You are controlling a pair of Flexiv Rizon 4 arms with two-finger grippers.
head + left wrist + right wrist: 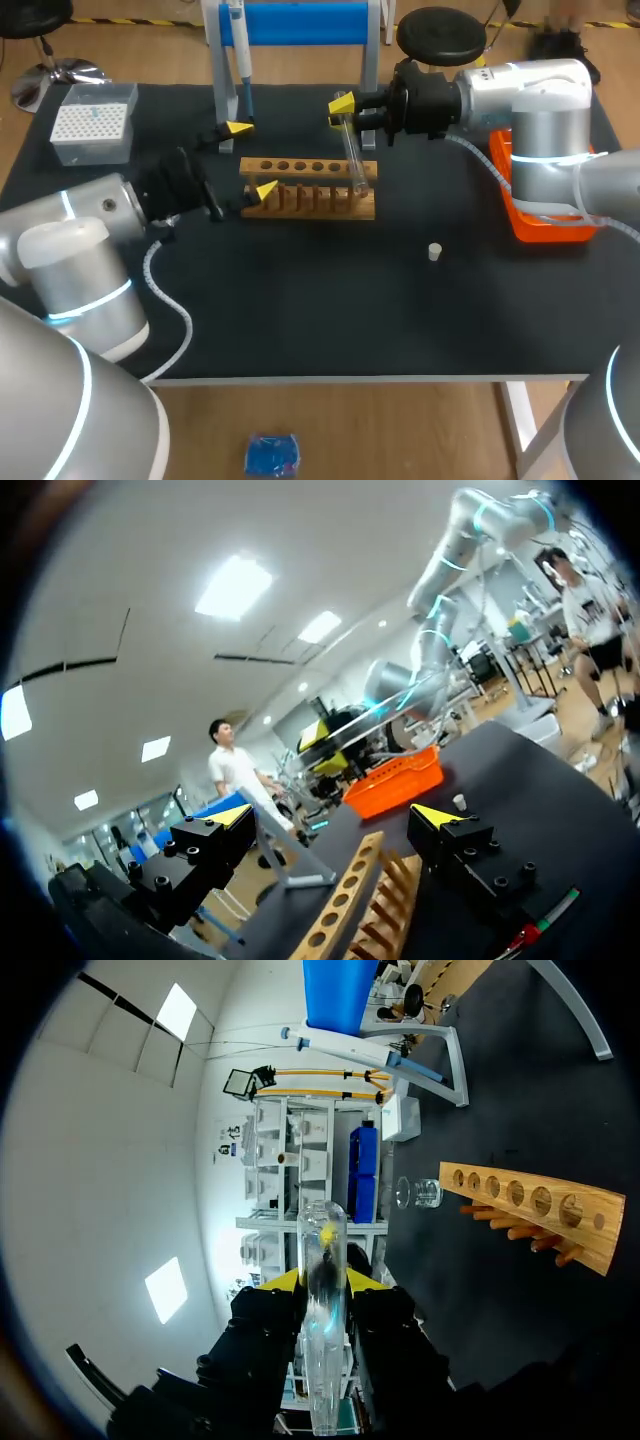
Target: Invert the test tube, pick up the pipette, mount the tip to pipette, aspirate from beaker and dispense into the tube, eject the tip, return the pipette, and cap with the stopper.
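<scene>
Holding the tube: the right gripper (345, 110) has the glass tube (352, 155) pinched between both yellow tips, so the jaws are closed down to the tube's width.
Tube in the jaws: from the right wrist, the tube (322, 1340) runs straight up the middle of the gripper (322, 1280), a finger on either side and its rounded end poking out past the tips.
Tube over the table: it is held nearly level in the air, high above the wooden rack (310, 187) and clear of it.
Left gripper (252, 158): jaws spread wide, nothing held, sitting at the rack's left end.
Left wrist: the rack (345, 900) runs out ahead between the open fingers of the gripper (335, 820); I cannot tell if either touches it.
Pipette (240, 60): upright on its stand at the back of the table.
Stopper (435, 252): alone on the black table (300, 310), well apart from both grippers.
Beaker (420, 1193): just beyond the rack's far end.
Tip box (92, 122): back left corner.
Orange tray (540, 225): right edge, under the right arm.
</scene>
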